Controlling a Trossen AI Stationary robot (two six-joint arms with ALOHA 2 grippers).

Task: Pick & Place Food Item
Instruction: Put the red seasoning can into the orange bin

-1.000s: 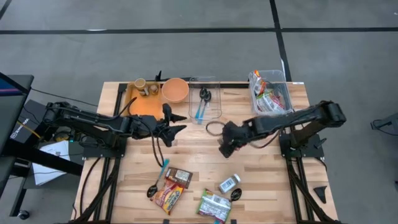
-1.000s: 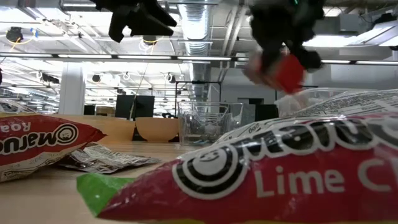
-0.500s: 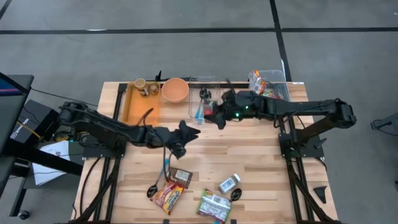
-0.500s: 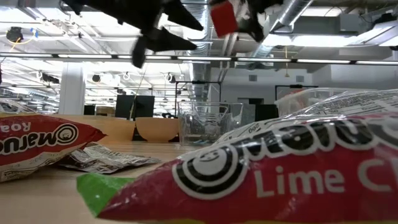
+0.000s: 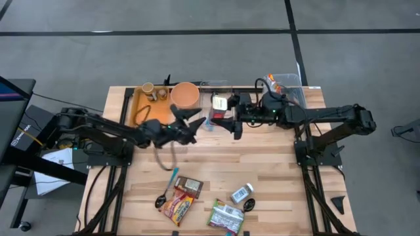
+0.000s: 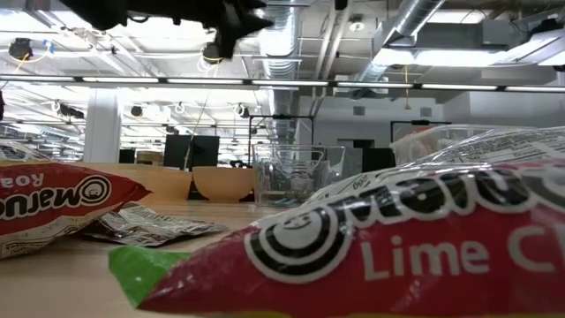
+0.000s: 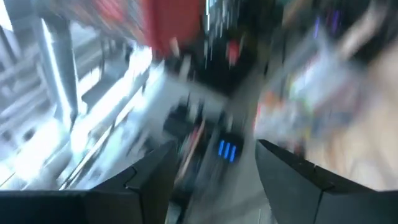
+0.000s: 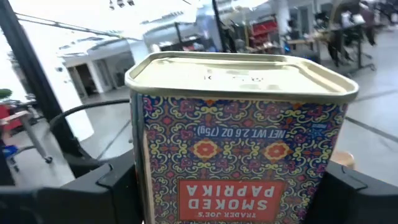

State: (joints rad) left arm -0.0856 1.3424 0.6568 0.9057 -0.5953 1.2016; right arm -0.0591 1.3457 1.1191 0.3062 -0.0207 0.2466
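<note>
A: What does the right gripper carry here?

B: A paprika tin, clamped between its two fingers. From overhead the tin hangs in the air over the clear container at the back of the table, just beside the orange bowl.

A: And the left gripper?

B: It points toward the tin from the bowl side, close to it but not touching. Its fingers stand apart with nothing between them, as its own wrist camera shows. Of the two arms it is the free one, and I judge it near enough to take the tin if a handover is meant; equally the right arm could simply lower it.

A: Which way does the tin lie?

B: In the right wrist picture its pale metal end is at the top and its long axis runs across the line of the fingers. From above, that puts it roughly vertical, with that end up.

A: Any writing?

B: On the tin, upside down to the wrist camera: "TRADER JOE'S SMOKED PAPRIKA", and "NET WT. 2.6 OZ (75g)". At table height, a red packet reads "Maruc…", cut off, and the big red and green packet nearest the lens reads "Lime C…".
</note>
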